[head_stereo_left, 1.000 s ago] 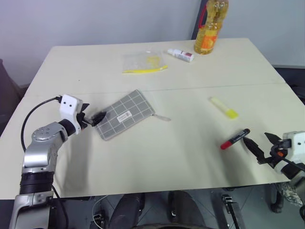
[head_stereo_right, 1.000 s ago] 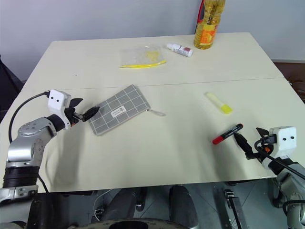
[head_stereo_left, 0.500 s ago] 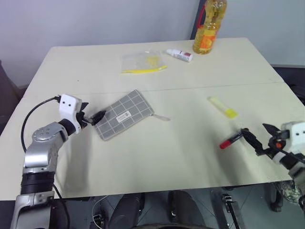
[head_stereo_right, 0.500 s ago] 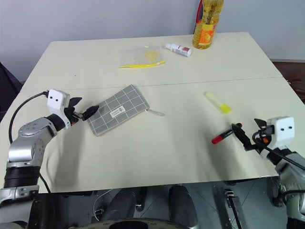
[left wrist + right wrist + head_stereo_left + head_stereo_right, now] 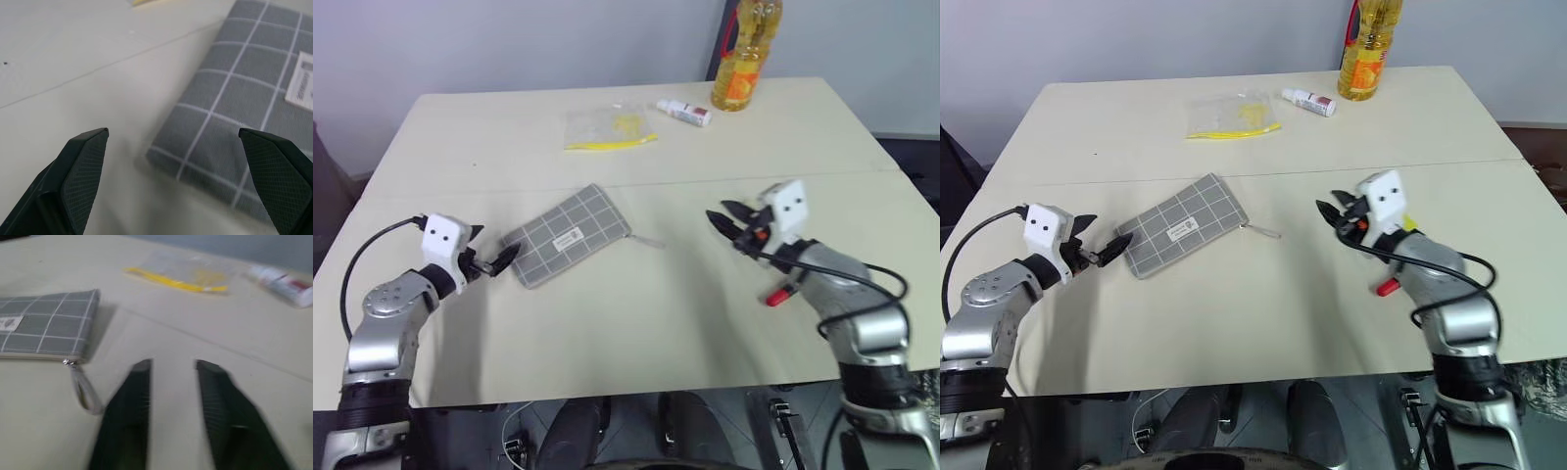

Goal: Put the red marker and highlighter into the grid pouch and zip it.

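The grid pouch (image 5: 570, 235) lies flat at the table's centre-left, with its zipper pull (image 5: 648, 241) trailing to the right. My left gripper (image 5: 499, 247) is open just off the pouch's near-left corner, and the pouch (image 5: 244, 107) lies between and beyond its fingertips. My right gripper (image 5: 718, 211) hovers over the table right of the pouch, pointing toward it, open by a narrow gap and holding nothing. The red marker (image 5: 778, 295) lies on the table, partly under my right forearm. The highlighter is hidden behind my right wrist.
At the table's far edge stand a yellow oil bottle (image 5: 742, 59), a small white tube (image 5: 685, 113) and a clear bag with a yellow strip (image 5: 607, 127). A seam (image 5: 705, 181) runs across the tabletop behind the pouch.
My right arm swung up and left, from beside the marker at the front right to over the table's middle, and its fingers drew closer together. The left gripper drew back slightly from the pouch.
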Motion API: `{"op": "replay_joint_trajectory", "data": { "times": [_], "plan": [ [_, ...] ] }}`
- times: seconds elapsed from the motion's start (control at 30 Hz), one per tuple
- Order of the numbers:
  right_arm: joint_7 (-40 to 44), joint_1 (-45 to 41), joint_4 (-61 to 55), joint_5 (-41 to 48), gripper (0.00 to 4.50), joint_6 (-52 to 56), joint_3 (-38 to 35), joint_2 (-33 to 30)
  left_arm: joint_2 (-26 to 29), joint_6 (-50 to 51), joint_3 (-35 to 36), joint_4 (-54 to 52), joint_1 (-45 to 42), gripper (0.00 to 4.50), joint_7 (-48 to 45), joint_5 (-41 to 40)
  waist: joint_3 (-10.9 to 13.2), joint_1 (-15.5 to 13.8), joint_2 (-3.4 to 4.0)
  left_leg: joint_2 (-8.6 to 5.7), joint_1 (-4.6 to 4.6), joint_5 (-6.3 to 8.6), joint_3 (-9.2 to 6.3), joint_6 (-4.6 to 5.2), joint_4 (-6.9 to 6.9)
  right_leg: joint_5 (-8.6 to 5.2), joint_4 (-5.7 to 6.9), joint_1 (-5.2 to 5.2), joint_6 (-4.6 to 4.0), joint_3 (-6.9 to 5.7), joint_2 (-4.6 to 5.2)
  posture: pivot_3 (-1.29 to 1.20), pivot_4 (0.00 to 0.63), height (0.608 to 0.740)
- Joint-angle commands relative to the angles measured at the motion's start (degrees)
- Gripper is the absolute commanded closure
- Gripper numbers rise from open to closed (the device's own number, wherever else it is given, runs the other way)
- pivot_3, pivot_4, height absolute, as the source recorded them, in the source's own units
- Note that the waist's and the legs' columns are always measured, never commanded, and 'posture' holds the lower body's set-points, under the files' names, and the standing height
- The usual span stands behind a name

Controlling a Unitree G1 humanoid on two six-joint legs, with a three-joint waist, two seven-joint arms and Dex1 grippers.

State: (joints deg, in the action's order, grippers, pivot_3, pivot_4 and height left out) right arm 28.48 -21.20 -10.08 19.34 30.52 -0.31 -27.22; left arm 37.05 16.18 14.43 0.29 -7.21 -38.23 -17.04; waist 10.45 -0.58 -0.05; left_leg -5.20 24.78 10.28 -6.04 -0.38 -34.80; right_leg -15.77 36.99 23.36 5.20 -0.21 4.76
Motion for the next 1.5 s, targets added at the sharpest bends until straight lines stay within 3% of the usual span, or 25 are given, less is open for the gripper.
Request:
{"op": "replay_joint_trajectory", "data": {
  "times": [0.03, 0.47, 0.73, 1.1, 1.5],
  "plan": [
    [-1.31, -6.92, 7.54, -4.78, 4.47, -2.47, 4.45, 3.44, 4.23, -7.53, 1.63, -2.06, 2.73, 0.0, -1.7, 3.92, 0.01, 0.2, 0.01, 0.0, 0.0, 0.0, 0.0, 0.0, 0.01, 0.0, 0.0, 0.01, -0.01, 0.0, -0.01, 0.0, 0.15, 0.74],
    [-2.99, -26.59, 41.35, -18.76, 4.47, -14.64, 13.5, 15.07, 11.9, -26.99, -1.47, 3.99, 7.32, 0.0, -8.42, 11.81, 0.02, 1.36, 0.04, -0.02, -0.01, -0.03, 0.01, -0.06, 0.21, 0.07, 0.1, 0.25, -0.03, 0.01, -0.06, 0.0, 0.15, 0.74],
    [-4.39, -33.47, 55.26, -20.68, 4.47, -19.3, 11.7, 20.14, 12.21, -40.05, -5.47, 10.74, 6.44, 0.0, -10.57, 15.16, 0.02, 1.7, 0.03, 0.02, -0.02, -0.27, 0.02, -0.36, 0.84, 0.25, 0.29, 0.59, 0.05, 0.03, -0.11, 0.0, 0.15, 0.74],
    [0.51, -35.57, 61.2, -22.32, 4.47, -23.14, 12.46, 23.0, 12.12, -54.17, -10.91, 23.04, -2.01, 0.0, -6.18, 22.98, 0.0, 1.57, 0.06, 0.02, -0.41, -0.35, 0.0, -0.42, 0.85, 0.29, 0.48, 0.49, 0.0, 0.02, -0.16, 0.0, 0.15, 0.74],
    [4.45, -34.24, 59.84, -22.79, 4.47, -23.67, 12.91, 23.86, 10.99, -60.88, -14.34, 28.35, -6.75, 0.0, -4.26, 23.6, -0.01, 1.57, 0.07, 0.02, -0.42, -0.37, 0.0, -0.44, 0.82, 0.29, 0.56, 0.5, 0.01, 0.03, -0.17, 0.0, 0.15, 0.74]
  ]
}}
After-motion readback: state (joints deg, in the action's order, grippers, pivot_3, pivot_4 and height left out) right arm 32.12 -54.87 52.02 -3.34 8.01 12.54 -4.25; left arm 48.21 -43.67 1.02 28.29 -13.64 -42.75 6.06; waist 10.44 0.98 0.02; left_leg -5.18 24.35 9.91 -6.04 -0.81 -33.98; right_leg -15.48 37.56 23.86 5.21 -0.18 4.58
